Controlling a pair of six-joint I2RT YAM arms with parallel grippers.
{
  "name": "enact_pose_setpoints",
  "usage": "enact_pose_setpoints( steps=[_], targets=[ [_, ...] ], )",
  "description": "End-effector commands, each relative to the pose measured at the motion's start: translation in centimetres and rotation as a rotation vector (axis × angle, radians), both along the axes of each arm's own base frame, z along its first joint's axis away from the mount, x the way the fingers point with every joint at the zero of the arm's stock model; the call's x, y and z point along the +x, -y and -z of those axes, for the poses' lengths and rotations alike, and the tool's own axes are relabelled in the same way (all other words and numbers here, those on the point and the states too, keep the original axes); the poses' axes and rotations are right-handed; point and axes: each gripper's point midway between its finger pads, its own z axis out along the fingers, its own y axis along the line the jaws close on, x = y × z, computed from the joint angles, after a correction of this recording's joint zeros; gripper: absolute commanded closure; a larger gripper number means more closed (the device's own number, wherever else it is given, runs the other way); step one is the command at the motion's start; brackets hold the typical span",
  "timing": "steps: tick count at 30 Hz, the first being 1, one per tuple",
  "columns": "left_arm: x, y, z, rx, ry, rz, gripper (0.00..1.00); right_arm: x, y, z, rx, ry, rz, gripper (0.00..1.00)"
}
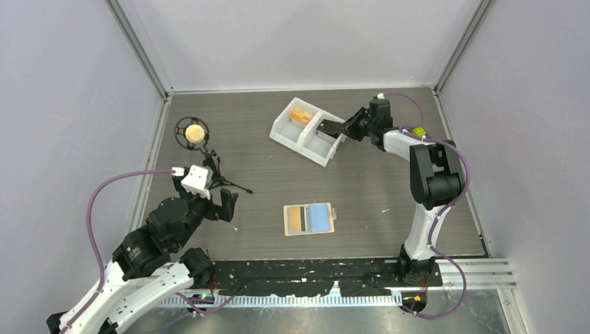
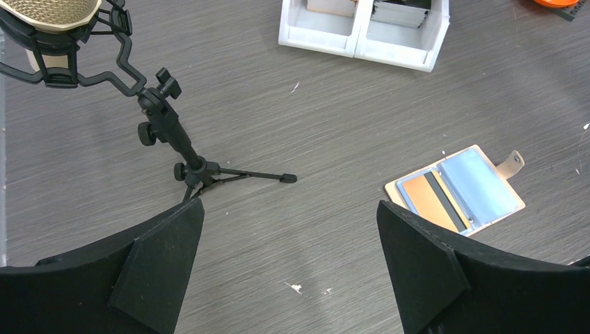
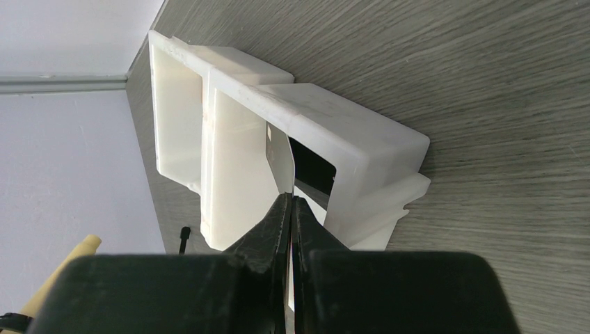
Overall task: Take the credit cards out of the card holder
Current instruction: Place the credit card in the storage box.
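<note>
Grey tabletop (image 1: 264,174) — right wrist view alone shows right jaws clamped on a card (image 3: 280,163); left jaws apart.

Two arms, top view. Left arm (image 1: 149,243), lower left of the frame: black jointed housings, a white lower link, a white camera block (image 1: 195,179) and a purple cable (image 1: 91,219) running from it. Right arm (image 1: 431,174), right of the frame: white links, black joint housings, a second purple cable (image 1: 467,177); behind the arm, a small yellow-green thing (image 1: 418,131). Left gripper (image 2: 289,209): broad matte-black fingers (image 2: 160,257) with wedge-shaped tips. Right gripper (image 3: 291,202): narrow black tapering fingers (image 3: 268,229).
</note>
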Motion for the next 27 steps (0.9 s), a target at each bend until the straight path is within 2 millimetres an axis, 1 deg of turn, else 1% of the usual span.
enact_pose_setpoints(
  steps=[1, 4, 5, 9, 10, 11, 12, 16, 17, 18, 20, 21, 22, 23, 24, 25, 26, 27],
  targets=[
    [0.2, -0.5, -0.1, 0.016, 0.016, -0.018, 0.0, 1.8, 1.0, -1.9, 0.001, 0.055, 0.047, 0.94],
    [0.2, -0.6, -0.1, 0.018, 0.015, -0.021, 0.0, 2.0, 1.4, -3.1, -0.01, 0.077, 0.055, 0.9],
    [0.2, -0.6, -0.1, 0.019, 0.015, -0.022, 0.0, 1.9, 1.6, -3.1, -0.021, 0.072, 0.061, 0.87],
    [0.2, -0.6, 0.0, 0.022, 0.013, -0.024, 0.0, 1.7, 2.4, -4.8, -0.044, 0.088, 0.082, 0.76],
    [0.2, -0.6, 0.0, 0.025, 0.013, -0.023, 0.0, 1.5, 2.5, -4.9, -0.047, 0.085, 0.085, 0.74],
    [0.2, -0.7, 0.0, 0.026, 0.014, -0.023, 0.0, 1.5, 2.6, -5.7, -0.048, 0.1, 0.086, 0.72],
    [0.2, -0.7, 0.0, 0.029, 0.014, -0.025, 0.0, 1.3, 2.6, -6.0, -0.05, 0.107, 0.083, 0.72],
    [0.2, -0.8, 0.0, 0.029, 0.017, -0.029, 0.0, 0.5, 2.5, -9.3, -0.055, 0.205, 0.055, 0.7],
    [0.2, -0.7, 0.0, 0.022, 0.015, -0.023, 0.0, 0.0, 2.5, -10.6, -0.062, 0.246, 0.046, 0.7],
    [0.2, -0.4, 0.0, 0.015, 0.014, -0.014, 0.0, -0.4, 2.5, -11.0, -0.07, 0.263, 0.037, 0.69],
    [0.1, 0.1, 0.0, 0.006, 0.01, 0.007, 0.0, -1.8, 2.6, -13.0, -0.079, 0.309, 0.03, 0.68],
    [0.0, 0.2, 0.1, 0.004, 0.006, 0.015, 0.0, -2.6, 2.7, -12.3, -0.089, 0.28, 0.026, 0.68],
    [0.0, 0.4, 0.2, 0.006, 0.002, 0.022, 0.0, -3.3, 3.0, -13.1, -0.109, 0.292, 0.03, 0.67],
    [0.0, 0.5, 0.3, 0.007, -0.001, 0.03, 0.0, -4.2, 2.9, -12.1, -0.128, 0.256, 0.019, 0.67],
    [0.0, 0.7, 0.4, 0.008, -0.004, 0.037, 0.0, -5.3, 2.8, -12.5, -0.162, 0.269, 0.0, 0.66],
    [-0.1, 0.8, 0.5, 0.01, -0.007, 0.042, 0.0, -6.3, 2.9, -11.4, -0.194, 0.236, -0.007, 0.66],
    [-0.1, 0.9, 0.6, 0.01, -0.012, 0.049, 0.0, -7.4, 2.1, -12.1, -0.229, 0.27, -0.045, 0.65],
    [-0.1, 1.1, 0.7, 0.01, -0.015, 0.055, 0.0, -8.5, 2.2, -10.8, -0.268, 0.244, -0.05, 0.65]
  ],
)
